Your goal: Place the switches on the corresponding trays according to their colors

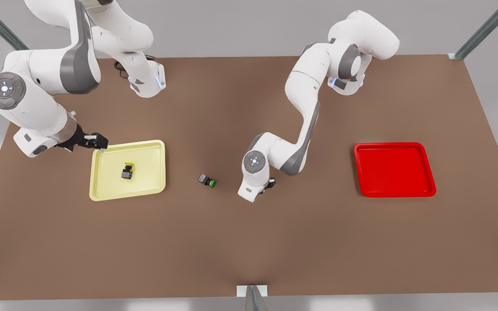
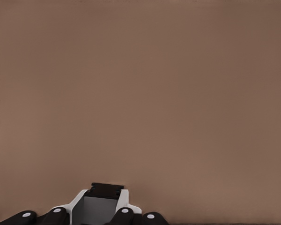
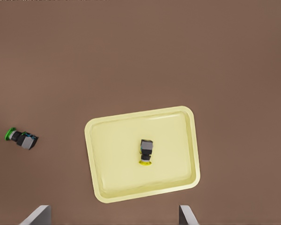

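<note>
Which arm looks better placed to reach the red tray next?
Probably the left: its pincer sits low mid-table, nearer the red tray. The right pincer hangs open by the yellow tray, where the yellow switch already lies.

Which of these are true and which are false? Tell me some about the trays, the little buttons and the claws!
1. The yellow-capped switch lies inside the yellow tray. True.
2. The green-capped switch sits in the red tray. False: it lies on the table, between the two trays.
3. The right claw is open, by a corner of the yellow tray. True.
4. The red tray holds a switch. False: its floor is bare.
5. The left claw hangs over the red tray. False: it is low by the table, between the green-capped switch and the red tray.
</note>
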Motion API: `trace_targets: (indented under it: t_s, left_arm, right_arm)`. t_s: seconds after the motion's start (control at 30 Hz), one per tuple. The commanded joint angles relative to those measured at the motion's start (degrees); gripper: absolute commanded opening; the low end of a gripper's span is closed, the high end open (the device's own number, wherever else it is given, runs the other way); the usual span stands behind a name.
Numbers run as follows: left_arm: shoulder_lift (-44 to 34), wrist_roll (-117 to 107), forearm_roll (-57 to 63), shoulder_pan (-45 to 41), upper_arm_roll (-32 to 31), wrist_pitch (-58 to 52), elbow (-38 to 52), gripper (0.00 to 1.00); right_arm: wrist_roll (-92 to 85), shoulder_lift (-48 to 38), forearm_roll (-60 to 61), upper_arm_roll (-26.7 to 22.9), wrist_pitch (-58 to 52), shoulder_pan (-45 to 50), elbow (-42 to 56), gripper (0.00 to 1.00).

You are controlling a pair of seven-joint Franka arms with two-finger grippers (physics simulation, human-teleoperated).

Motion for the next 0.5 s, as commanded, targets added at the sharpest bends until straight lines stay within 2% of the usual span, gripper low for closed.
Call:
trace_targets:
  t_s: [0.0,0.07,0.23,0.3,0.47]
  left_arm:
    - [-1.1,0.3,-7.2,0.1,0.1,-0.3,-0.4,0.49]
    - [-5.8,2.5,-6.9,1.1,0.1,-0.8,-4.0,0.49]
    - [-24.7,12.5,1.4,3.3,-0.2,0.7,-26.0,0.49]
    - [-32.4,16.6,5.7,4.7,-0.2,4.3,-37.5,0.49]
    - [-41.1,27.0,11.4,12.4,-0.2,4.5,-47.6,0.50]
  right_arm:
    - [0.0,-0.1,0.0,0.0,0.0,0.0,0.0,1.00]
    - [0.0,0.0,0.0,0.1,0.1,0.0,0.0,1.00]
    - [0.0,0.0,0.0,0.1,0.1,0.0,-0.1,1.00]
    - [0.0,0.0,0.0,0.1,0.3,0.0,-0.1,1.00]
    - [0.0,0.1,0.0,0.1,0.1,0.1,-0.1,1.00]
